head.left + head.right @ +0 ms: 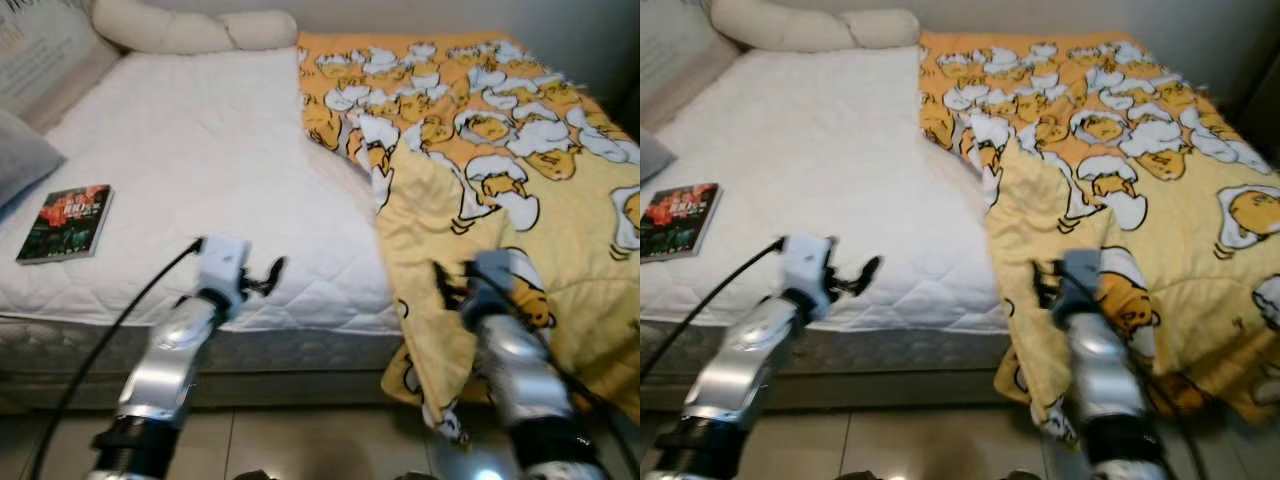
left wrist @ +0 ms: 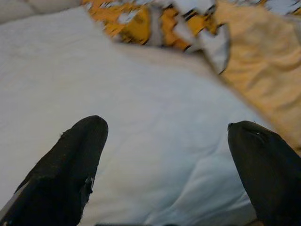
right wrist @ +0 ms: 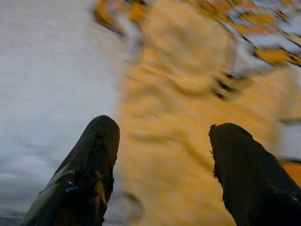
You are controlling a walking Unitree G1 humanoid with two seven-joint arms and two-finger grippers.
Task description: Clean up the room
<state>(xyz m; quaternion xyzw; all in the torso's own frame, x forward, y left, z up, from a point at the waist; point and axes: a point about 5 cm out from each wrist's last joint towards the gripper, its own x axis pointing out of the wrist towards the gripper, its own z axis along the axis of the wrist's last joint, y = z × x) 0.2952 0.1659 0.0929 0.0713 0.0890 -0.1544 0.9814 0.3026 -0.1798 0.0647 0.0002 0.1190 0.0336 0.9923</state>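
Observation:
A yellow blanket (image 1: pixel 500 190) printed with white and orange cartoon figures covers the right half of the bed and hangs over its front edge toward the floor. The white quilted mattress (image 1: pixel 200 170) lies bare on the left half. My left gripper (image 1: pixel 262 279) is open over the front edge of the mattress, with nothing between its fingers (image 2: pixel 70 160). My right gripper (image 1: pixel 450 285) is open just above the hanging front part of the blanket (image 3: pixel 169 141), its fingers (image 3: pixel 94 160) apart and holding nothing.
A book (image 1: pixel 66 222) with a dark red and green cover lies on the mattress near its front left corner. A long cream pillow (image 1: pixel 190 28) rests at the head of the bed. A grey cushion (image 1: pixel 20 150) sits at the left edge. Tiled floor (image 1: pixel 300 440) lies below.

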